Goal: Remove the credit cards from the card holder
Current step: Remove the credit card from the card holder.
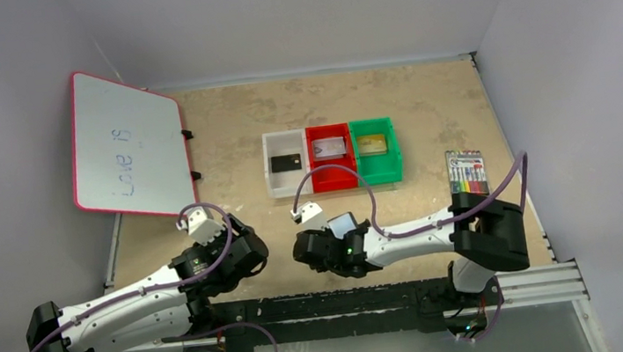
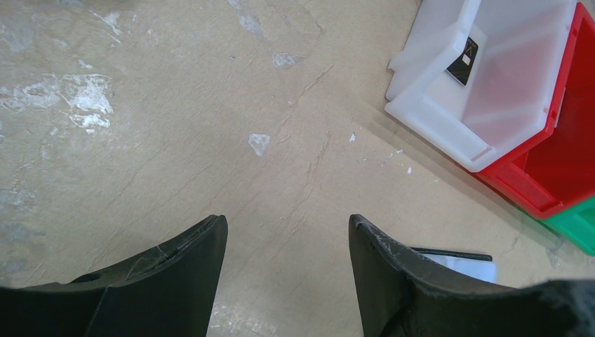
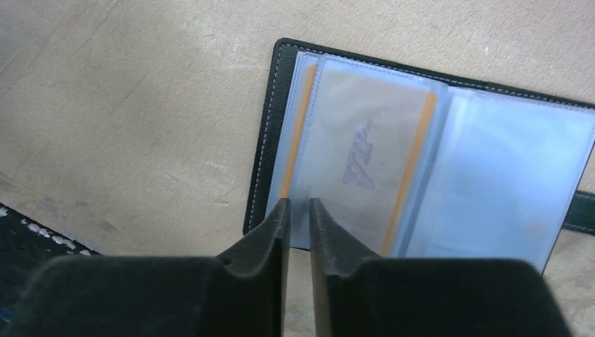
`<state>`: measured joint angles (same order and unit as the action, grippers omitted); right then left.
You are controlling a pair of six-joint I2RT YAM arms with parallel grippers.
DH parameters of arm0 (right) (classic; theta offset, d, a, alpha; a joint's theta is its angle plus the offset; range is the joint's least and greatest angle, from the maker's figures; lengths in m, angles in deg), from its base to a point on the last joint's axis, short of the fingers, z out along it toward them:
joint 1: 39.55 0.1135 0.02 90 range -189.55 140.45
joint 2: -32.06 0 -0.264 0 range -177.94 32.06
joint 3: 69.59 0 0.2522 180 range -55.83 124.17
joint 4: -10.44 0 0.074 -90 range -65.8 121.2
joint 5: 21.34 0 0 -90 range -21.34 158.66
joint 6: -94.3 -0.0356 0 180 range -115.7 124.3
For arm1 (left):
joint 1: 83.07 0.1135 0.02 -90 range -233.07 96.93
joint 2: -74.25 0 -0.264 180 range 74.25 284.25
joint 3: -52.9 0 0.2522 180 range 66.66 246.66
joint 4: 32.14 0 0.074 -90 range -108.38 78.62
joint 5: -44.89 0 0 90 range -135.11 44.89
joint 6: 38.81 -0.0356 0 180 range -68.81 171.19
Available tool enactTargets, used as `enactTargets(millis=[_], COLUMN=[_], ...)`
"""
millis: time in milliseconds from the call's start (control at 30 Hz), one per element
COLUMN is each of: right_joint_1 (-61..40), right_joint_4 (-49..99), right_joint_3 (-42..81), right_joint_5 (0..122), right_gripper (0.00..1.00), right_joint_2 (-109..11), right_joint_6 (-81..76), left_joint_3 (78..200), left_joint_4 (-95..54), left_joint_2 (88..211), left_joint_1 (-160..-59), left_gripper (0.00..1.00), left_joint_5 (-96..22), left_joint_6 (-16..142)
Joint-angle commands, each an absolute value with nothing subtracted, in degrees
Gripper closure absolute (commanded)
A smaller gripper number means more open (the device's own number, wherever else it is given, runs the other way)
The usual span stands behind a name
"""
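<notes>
Card holder [image 3: 491,175] lies open, upper right of the right wrist view, a card [image 3: 365,161] in its clear pocket [image 3: 435,140].
Right claw [image 3: 298,210], almost closed at the pocket's bottom edge, may pinch plastic and drag the holder; I cannot tell what it holds. Left claw [image 2: 288,232] is open and empty.

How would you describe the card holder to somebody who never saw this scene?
From the red bin, come toward the robot's arms. The card holder lies open just before the right pincer. Unlike the bin, it is flat, black-edged, with pale blue clear sleeves.
</notes>
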<state>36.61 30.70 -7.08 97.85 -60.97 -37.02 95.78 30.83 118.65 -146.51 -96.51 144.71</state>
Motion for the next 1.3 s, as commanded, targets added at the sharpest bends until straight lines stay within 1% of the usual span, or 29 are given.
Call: enactTargets(millis=[0, 67, 167, 467, 500, 533, 567, 700, 767, 800, 933, 1000, 1067, 1200, 1267], right_joint_1=[36.5, 36.5, 36.2, 33.6, 33.3, 33.1, 33.1, 33.1, 33.1, 33.1, 33.4, 33.4, 33.4, 33.4, 33.4], right_joint_4=[29.2, 28.2, 27.7, 26.1, 26.1, 26.0, 25.5, 24.9, 26.0, 26.8, 30.2, 33.0, 34.7, 34.7, 35.1], right_joint_3=[-9.0, -9.1, -9.1, -11.9, -12.3, -12.8, -13.2, -13.8, -12.6, -11.8, -8.8, -7.9, -7.4, -7.4, -7.7], right_joint_5=[97.3, 97.1, 97.1, 96.1, 95.7, 95.1, 94.1, 92.7, 93.9, 94.2, 95.8, 97.8, 99.2, 99.2, 98.8], right_gripper=[0.9, 0.92, 1.0, 1.0, 0.95, 0.81, 0.69, 0.51, 0.46, 0.45, 0.46, 0.49, 0.57, 0.68, 0.76], right_joint_2=[-58.4, -57.6, -56.5, -50.8, -50.4, -50.1, -49.8, -51.0, -52.9, -54.1, -59.2, -60.7, -61.5, -61.9, -62.3], right_joint_6=[-38.0, -38.1, -38.1, -38.4, -38.2, -38.0, -37.6, -37.4, -36.8, -36.6, -35.7, -36.7, -37.3, -37.1, -38.1], left_joint_3=[95.4, 95.1, 95.2, 95.5, 95.4, 95.4, 95.4, 95.4, 95.4, 95.4, 95.5, 95.7, 95.7, 95.5, 95.5], left_joint_4=[29.7, 28.5, 27.4, 26.0, 25.9, 25.9, 25.8, 25.6, 25.5, 25.5, 25.4, 25.7, 25.9, 25.7, 25.5], left_joint_2=[119.0, 119.4, 120.3, 121.7, 121.7, 121.7, 121.7, 121.7, 121.8, 121.8, 122.1, 122.0, 122.1, 121.9, 122.1], left_joint_1=[-146.3, -146.3, -146.3, -146.3, -146.3, -146.3, -146.3, -146.3, -146.3, -146.3, -146.3, -146.3, -146.3, -146.3, -146.3], left_gripper=[0.36, 0.36, 0.37, 0.37, 0.37, 0.37, 0.37, 0.37, 0.37, 0.37, 0.37, 0.37, 0.37, 0.37, 0.37], left_joint_5=[-97.6, -97.2, -96.6, -95.7, -95.7, -95.8, -95.8, -96.0, -96.1, -96.2, -96.2, -96.2, -96.3, -96.4, -96.2], left_joint_6=[144.5, 144.0, 143.2, 142.1, 142.0, 142.0, 142.0, 142.0, 142.1, 142.1, 142.0, 142.0, 141.9, 142.0, 141.9])
